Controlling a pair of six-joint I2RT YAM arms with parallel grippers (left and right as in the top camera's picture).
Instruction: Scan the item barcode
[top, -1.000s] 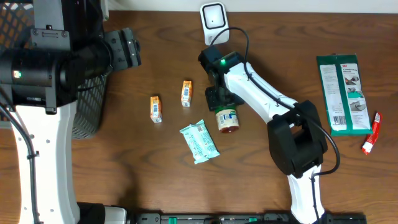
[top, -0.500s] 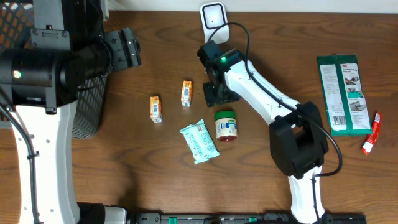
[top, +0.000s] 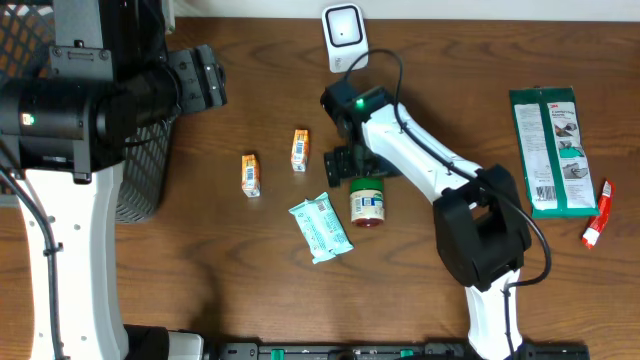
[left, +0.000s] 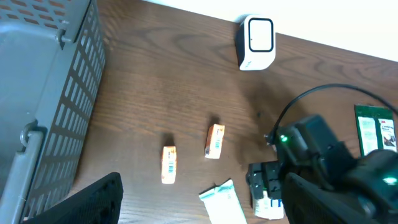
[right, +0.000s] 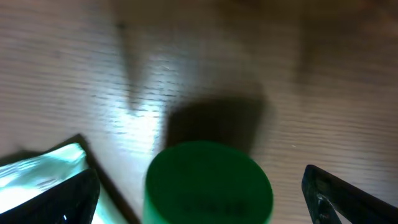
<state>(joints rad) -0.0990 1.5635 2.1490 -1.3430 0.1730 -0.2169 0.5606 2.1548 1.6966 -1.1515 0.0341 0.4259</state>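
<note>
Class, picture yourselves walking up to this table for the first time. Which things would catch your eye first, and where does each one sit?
A green-lidded jar lies in the middle of the table, with the right tool open right at its lid end. A white scanner stands at the far edge, and a large green package lies flat on the right.

Green-lidded plastic jar lies mid-table, teal foil snack packet just left of it. Small orange cardboard carton and its twin sit further left. White plastic scanner at the far edge, green card pack well right.
</note>
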